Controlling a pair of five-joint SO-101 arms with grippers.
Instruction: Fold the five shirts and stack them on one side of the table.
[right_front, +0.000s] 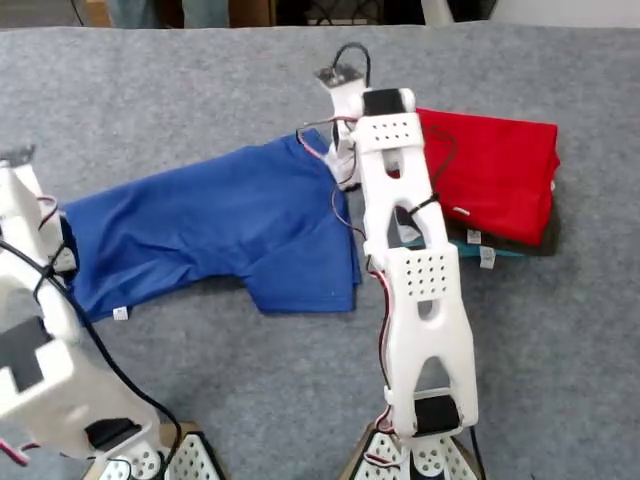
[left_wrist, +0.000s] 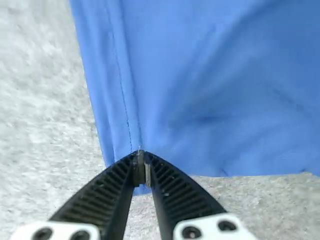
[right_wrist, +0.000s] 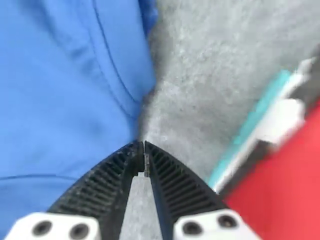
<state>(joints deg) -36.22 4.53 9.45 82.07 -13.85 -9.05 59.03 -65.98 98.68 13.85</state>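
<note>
Wrist views: left gripper clamped on the blue shirt spread on the table, right gripper closed at its far edge near the red-topped stack; fold in hand, next move likely needs both lifting together.

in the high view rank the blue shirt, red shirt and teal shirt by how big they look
1. blue shirt, spread across the table
2. red shirt, folded on top of the stack
3. teal shirt, a thin edge showing under the stack; the rest is hidden, so its real size is unsure
</note>
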